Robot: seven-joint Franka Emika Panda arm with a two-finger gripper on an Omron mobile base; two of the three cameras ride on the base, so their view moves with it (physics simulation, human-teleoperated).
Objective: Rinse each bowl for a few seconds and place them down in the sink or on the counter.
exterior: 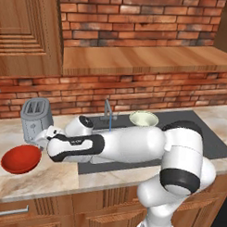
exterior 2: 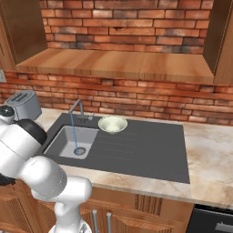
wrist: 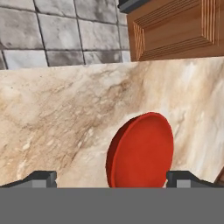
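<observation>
Now, red bowl (wrist: 141, 151) upright on counter (wrist: 61, 127), open gripper (wrist: 111, 180) above

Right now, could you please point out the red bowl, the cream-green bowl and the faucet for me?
red bowl (exterior: 20, 159): left base view, middle of its inside.
cream-green bowl (exterior 2: 112, 124): right base view, its hollow.
faucet (exterior 2: 77, 106): right base view, bend of the spout.

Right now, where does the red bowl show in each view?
Left base view: red bowl lower left, on the counter in front of the toaster.
Right base view: not in it.
Hand view: lower centre, between the open end effector's tips.
Shared landmark: the marble counter.
</observation>
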